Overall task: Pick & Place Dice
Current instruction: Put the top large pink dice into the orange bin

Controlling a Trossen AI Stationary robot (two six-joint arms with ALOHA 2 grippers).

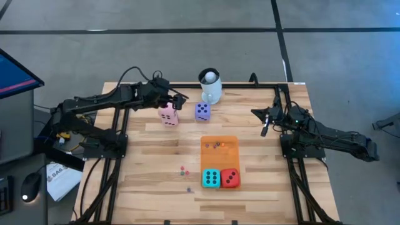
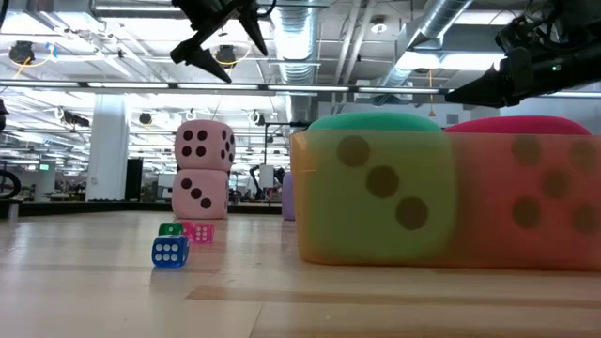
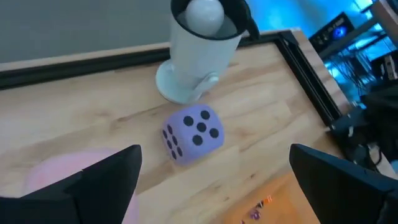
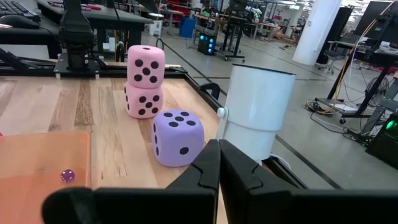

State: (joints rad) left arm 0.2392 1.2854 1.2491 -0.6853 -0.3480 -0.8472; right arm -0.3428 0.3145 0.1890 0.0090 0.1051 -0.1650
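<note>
Two pink dice (image 4: pixel 145 81) stacked near table's far edge, purple die (image 4: pixel 178 137) beside white mug (image 4: pixel 257 112). Teal die (image 1: pixel 210 178), red die (image 1: pixel 230 178) in orange tray (image 1: pixel 219 149). My left gripper (image 1: pixel 177 100) hangs wide open, empty, above pink stack, lower die mostly hidden overhead. My right gripper (image 4: pixel 219 163) shut, empty.

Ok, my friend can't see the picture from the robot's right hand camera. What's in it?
Two pink dice are stacked on the wooden table, with a purple die in front and a white mug beside it. The right gripper, shut, shows at the bottom, beside an orange tray.
</note>
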